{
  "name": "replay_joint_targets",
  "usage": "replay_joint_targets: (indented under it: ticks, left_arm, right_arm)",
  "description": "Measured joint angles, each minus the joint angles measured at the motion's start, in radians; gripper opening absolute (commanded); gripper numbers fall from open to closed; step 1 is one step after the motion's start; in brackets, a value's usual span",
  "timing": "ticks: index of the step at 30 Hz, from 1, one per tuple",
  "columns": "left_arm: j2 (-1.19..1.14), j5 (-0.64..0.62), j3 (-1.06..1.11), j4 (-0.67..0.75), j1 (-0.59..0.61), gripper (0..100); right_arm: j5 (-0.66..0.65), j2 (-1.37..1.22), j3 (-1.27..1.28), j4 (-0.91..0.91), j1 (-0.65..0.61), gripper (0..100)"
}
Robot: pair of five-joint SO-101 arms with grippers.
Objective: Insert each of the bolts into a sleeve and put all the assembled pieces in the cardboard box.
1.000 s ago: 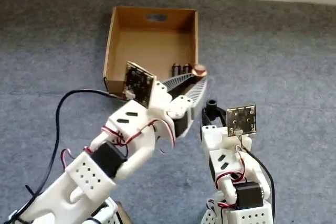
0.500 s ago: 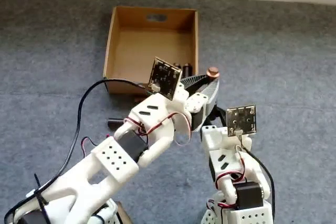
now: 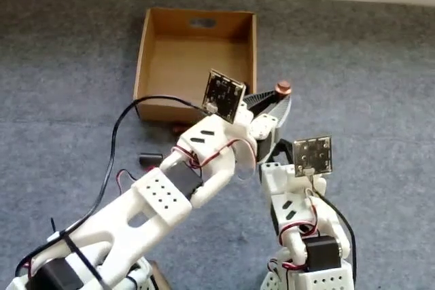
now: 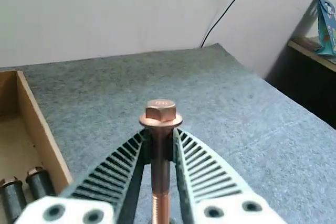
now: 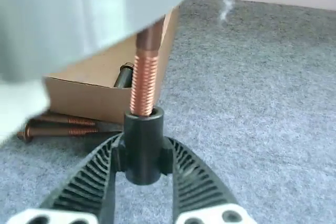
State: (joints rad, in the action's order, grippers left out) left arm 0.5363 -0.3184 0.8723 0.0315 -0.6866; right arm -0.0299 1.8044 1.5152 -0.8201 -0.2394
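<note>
While an open brown cardboard box (image 3: 141, 66) sits toward the far edge of the grey carpeted desk (image 3: 380, 66), two assembled pieces (image 4: 25, 190), dark sleeves with bolt heads showing, lie inside it beside the side wall nearest the grippers. The left gripper (image 4: 161, 134) hangs just off that wall, its ribbed fingers clamped on a copper-coloured hex-head bolt (image 4: 160, 177) held upright, head uppermost. Directly beneath, the right gripper (image 5: 143, 150) is closed around a black cylindrical sleeve (image 5: 143, 129), also upright, and the bolt's threaded end meets the sleeve's open top; how deep it sits cannot be told. From the high view the left arm (image 3: 163, 195) stretches diagonally from the desk's near edge to the box's near corner, and its wrist covers that corner, the pieces inside and the tip of the right gripper. Two loose copper bolts (image 5: 58, 124) lie on the desk touching each other along the outside of the box's near wall, partly cut off behind the arm. A short black sleeve (image 3: 151, 159) lies on its side nearer the arms, one end hidden.
</note>
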Motion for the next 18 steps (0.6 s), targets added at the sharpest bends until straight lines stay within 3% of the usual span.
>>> replay_joint_targets:
  ticks: [11,18]
  left_arm:
    - [-0.008,-0.002,0.000,-0.002,-0.002,1]
    - [-0.008,-0.002,-0.003,-0.091,-0.002,1]
  right_arm:
    - [0.000,0.000,0.000,0.000,0.000,0.6]
    - [0.000,0.000,0.000,0.000,-0.002,0.6]
